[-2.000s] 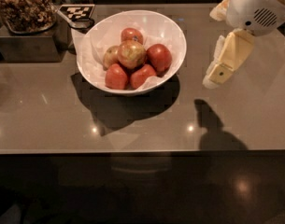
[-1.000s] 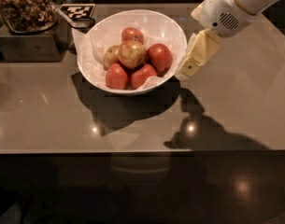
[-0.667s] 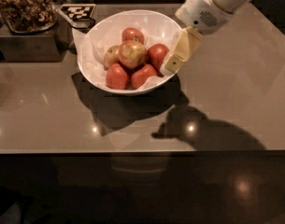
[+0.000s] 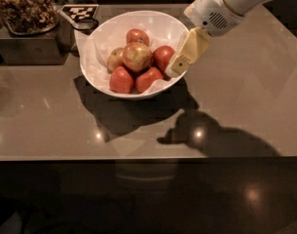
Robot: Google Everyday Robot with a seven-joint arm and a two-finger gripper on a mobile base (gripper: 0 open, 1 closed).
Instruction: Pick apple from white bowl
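tool (image 4: 174, 70) hangs over white bowl (image 4: 157, 24), right of apple (image 4: 137, 56)

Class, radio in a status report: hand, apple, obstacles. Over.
Hand over the white bowl's rim, nothing held. Apple tops the pile, ungrasped. Red apple sits between hand and apple.

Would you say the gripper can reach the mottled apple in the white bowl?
Probably yes: the apple lies uncovered atop the pile; the gripper hangs over the rim of the white bowl.

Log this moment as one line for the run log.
step: pre-grasp | pincer: over right rim of bowl, beside red apple | apple: atop pile in bowl, not held
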